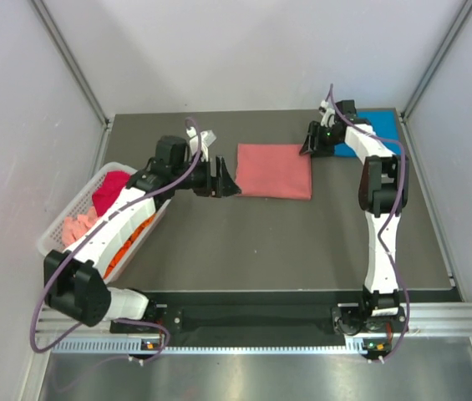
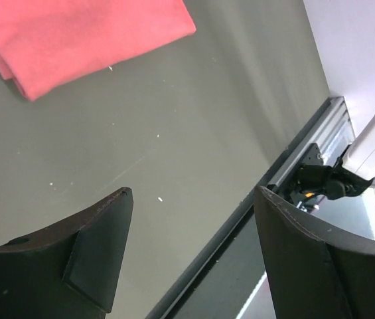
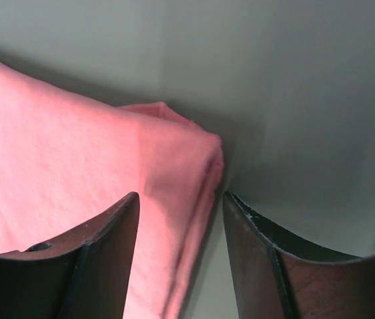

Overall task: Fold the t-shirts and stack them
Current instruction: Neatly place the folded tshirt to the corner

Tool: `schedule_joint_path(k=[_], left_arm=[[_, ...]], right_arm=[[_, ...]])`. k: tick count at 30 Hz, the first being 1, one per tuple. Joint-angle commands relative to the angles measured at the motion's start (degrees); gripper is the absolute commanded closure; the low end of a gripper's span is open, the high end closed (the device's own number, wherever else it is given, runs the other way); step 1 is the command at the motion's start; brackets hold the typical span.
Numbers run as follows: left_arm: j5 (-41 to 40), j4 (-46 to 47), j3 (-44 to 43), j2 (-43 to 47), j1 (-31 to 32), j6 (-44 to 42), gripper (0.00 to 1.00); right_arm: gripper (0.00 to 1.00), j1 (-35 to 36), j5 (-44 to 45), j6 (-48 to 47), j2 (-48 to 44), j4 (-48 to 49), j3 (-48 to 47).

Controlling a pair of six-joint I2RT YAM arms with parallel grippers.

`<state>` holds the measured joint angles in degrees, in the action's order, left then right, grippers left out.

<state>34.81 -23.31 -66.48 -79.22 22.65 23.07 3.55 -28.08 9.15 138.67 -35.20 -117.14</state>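
Note:
A folded salmon-pink t-shirt (image 1: 275, 170) lies flat in the middle of the dark table. My left gripper (image 1: 229, 181) is open and empty just off its left edge; in the left wrist view the shirt (image 2: 74, 36) lies beyond the fingers (image 2: 97, 256). My right gripper (image 1: 310, 140) is open at the shirt's far right corner; in the right wrist view that corner (image 3: 174, 159) lies between the open fingers (image 3: 101, 246), not gripped. A folded bright blue t-shirt (image 1: 375, 129) lies at the far right behind the right arm. Magenta (image 1: 112, 189) and orange (image 1: 125, 242) shirts sit in the basket.
A white slatted basket (image 1: 58, 224) stands at the table's left edge, with a pale pink shirt (image 1: 78, 225) inside. White walls close in the table on the left, back and right. The table's front edge and metal rail (image 2: 306, 153) show in the left wrist view.

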Motion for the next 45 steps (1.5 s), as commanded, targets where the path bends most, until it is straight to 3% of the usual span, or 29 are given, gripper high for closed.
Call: schedule_joint_path(k=[1, 5, 8, 9, 12, 14, 27, 31, 37, 45], left_arm=[[-4.3, 5.3, 2.1, 5.2, 0.6, -2.3, 0.22], [-5.4, 4.8, 2.2, 6.3, 0.8, -3.0, 0.22], [-6.1, 4.6, 2.1, 6.5, 0.8, -3.2, 0.22], [-6.1, 4.8, 2.2, 6.4, 0.8, -3.1, 0.22], [-5.5, 4.2, 2.0, 4.5, 0.8, -2.4, 0.23], [-4.1, 3.4, 1.1, 3.6, 0.9, -2.3, 0.24], [-9.1, 2.6, 1.4, 3.4, 0.9, -3.1, 0.21], [-9.9, 1.3, 1.0, 2.4, 0.9, -3.0, 0.13], [-11.7, 1.1, 0.9, 2.6, 0.9, -3.5, 0.12], [-11.8, 0.9, 0.6, 1.1, 0.9, -3.2, 0.12]], right_arm=[[0.46, 1.4, 1.4, -0.8, 2.7, 0.9, -2.7], [0.51, 1.9, 1.8, -1.5, 3.5, -0.7, -3.9], [0.62, 1.8, 2.9, -1.8, 2.9, 0.7, -2.9], [0.74, 1.9, 3.2, -3.1, 3.0, 0.9, -3.8], [0.95, 1.9, 4.3, -5.4, 2.9, 0.6, -6.7], [1.0, 2.0, 4.3, -5.6, 1.8, 1.0, -7.7], [1.0, 3.0, 21.0, -15.7, -17.1, 0.7, -1.5], [1.0, 2.9, 24.4, -19.6, -19.0, -1.4, -2.3], [1.0, 2.5, 31.4, -24.2, -20.8, -1.3, -2.8], [1.0, -0.5, 33.3, -25.2, -21.6, 2.4, -4.6]])
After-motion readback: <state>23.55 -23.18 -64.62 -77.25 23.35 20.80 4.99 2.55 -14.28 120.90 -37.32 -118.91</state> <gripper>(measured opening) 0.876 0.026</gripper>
